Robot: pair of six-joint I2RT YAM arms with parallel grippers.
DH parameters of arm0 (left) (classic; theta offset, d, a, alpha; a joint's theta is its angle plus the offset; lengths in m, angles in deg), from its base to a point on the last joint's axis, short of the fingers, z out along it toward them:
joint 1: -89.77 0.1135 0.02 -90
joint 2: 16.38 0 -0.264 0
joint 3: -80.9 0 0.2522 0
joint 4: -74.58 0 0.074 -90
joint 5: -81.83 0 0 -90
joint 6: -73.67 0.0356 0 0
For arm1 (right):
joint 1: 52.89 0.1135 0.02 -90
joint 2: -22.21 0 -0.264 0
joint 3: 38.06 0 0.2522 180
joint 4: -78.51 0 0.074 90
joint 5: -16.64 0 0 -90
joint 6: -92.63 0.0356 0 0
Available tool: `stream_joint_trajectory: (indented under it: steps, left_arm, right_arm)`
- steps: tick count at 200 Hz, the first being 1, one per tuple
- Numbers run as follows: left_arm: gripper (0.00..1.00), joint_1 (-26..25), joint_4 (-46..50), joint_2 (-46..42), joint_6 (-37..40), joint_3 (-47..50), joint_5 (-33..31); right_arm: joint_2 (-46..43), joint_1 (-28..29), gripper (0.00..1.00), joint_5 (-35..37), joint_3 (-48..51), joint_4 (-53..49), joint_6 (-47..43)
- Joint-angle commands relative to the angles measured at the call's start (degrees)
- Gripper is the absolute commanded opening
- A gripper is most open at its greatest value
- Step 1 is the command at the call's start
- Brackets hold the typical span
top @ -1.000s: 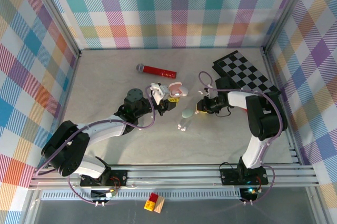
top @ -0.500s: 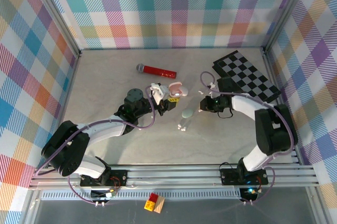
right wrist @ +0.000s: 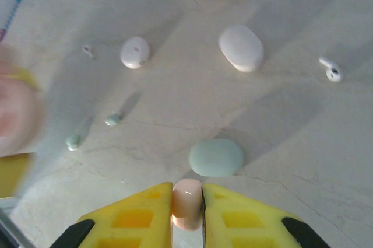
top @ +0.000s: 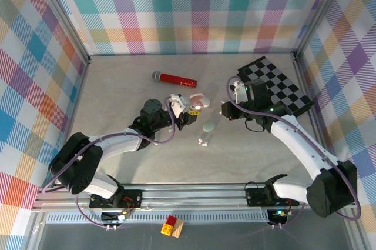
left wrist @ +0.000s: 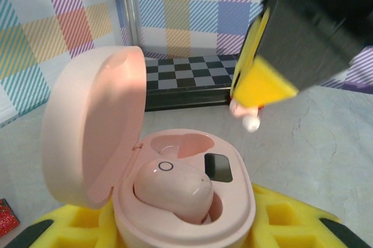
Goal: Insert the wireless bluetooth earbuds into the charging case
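My left gripper [left wrist: 183,227] is shut on the base of an open pink charging case [left wrist: 175,201], lid tipped back to the left. One pink earbud [left wrist: 172,187] sits in its near socket; the far socket is bare. My right gripper [right wrist: 187,188] is shut on a second pink earbud [right wrist: 187,202] and hangs above the table over a pale green oval case [right wrist: 216,157]. In the left wrist view that earbud [left wrist: 249,121] pokes from the right gripper, up and right of the case. From above, the left gripper [top: 189,112] and right gripper [top: 225,110] stand apart.
On the table lie a white oval case [right wrist: 240,48], a round white piece [right wrist: 134,52], a white earbud [right wrist: 331,72] and two pale green earbuds [right wrist: 113,119]. A red microphone [top: 174,78] lies at the back. A checkered board [top: 276,85] sits at the right.
The right arm has lifted and swung its elbow out to the right, carrying the gripper and pink earbud well up and slightly back. The left arm and pink case stayed put.
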Motion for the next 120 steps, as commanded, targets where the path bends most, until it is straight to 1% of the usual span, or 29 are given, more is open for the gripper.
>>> stream_joint_trajectory:
  steps: [1,58,96,120]
  left_arm:
    - [0.33,-0.03,-0.26,0.86,1.84,-0.69,0.17]
    - [0.33,-1.34,0.64,1.30,3.08,-1.26,-0.09]
    - [0.33,-1.87,0.10,0.92,3.09,-1.08,0.25]
    - [0.33,-2.05,0.25,0.48,3.08,-1.09,0.44]
  right_arm:
    - [-1.34,2.40,0.17,2.33,-4.66,-5.47,-1.51]
    - [1.48,9.23,0.17,4.91,-12.63,-7.41,-3.13]
    - [5.34,11.62,0.17,6.23,-16.25,-7.82,-4.43]
    - [7.14,11.98,0.18,7.52,-17.32,-8.12,-5.25]
